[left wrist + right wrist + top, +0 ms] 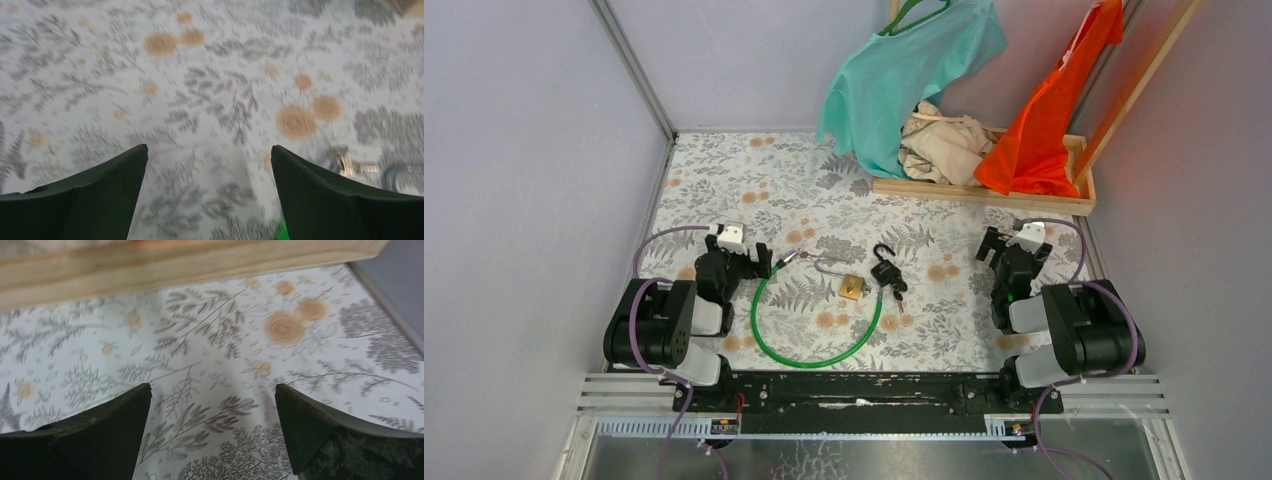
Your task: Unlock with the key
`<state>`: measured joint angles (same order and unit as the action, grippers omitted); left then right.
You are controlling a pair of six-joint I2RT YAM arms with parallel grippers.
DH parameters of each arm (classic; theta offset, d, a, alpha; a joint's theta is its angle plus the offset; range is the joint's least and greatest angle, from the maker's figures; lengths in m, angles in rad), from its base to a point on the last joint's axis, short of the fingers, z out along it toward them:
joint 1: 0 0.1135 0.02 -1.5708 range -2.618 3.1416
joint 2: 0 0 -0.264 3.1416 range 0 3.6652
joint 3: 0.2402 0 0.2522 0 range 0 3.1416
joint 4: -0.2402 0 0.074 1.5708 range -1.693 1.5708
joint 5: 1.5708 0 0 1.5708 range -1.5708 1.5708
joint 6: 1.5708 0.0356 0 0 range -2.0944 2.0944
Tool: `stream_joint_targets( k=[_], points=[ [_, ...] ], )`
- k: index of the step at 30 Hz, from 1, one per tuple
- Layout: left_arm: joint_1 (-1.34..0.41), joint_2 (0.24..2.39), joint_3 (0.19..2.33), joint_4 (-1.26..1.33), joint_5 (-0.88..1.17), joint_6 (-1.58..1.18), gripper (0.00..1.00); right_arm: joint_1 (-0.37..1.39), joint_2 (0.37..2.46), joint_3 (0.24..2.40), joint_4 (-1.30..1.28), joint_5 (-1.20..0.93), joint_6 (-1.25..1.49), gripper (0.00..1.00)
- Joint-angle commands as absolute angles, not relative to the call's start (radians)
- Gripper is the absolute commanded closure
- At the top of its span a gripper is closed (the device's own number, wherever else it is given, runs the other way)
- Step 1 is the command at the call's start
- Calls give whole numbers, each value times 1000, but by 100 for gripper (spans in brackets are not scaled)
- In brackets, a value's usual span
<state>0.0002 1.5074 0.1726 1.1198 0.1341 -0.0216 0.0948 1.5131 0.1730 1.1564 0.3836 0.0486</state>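
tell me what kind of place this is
Likely a robot test cell: left arm and right arm on a rail, bare grey walls in a metal frame, and staged props like padlocks and a tray of clothes.

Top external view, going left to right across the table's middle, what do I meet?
Left gripper, brass padlock, black padlock, right gripper. The green cable loop spans several, so it is left out.

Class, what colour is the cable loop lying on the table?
The cable loop is green, clearest in the top external view.
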Motion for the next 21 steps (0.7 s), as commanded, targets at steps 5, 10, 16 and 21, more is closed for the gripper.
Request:
stream_joint_targets(
  k=[5,10,16,21],
  points=[
    [-6,1515,252,1162,24,-52,0,77,1519,194,1285,328,20,1],
    [-5,1518,252,1168,23,-52,0,77,1520,193,1285,329,19,1],
    [-8,1520,258,1157,16,-48,0,77,1520,193,1285,328,21,1],
    [-14,1519,257,1159,7,-48,0,77,1520,193,1285,329,20,1]
  ],
)
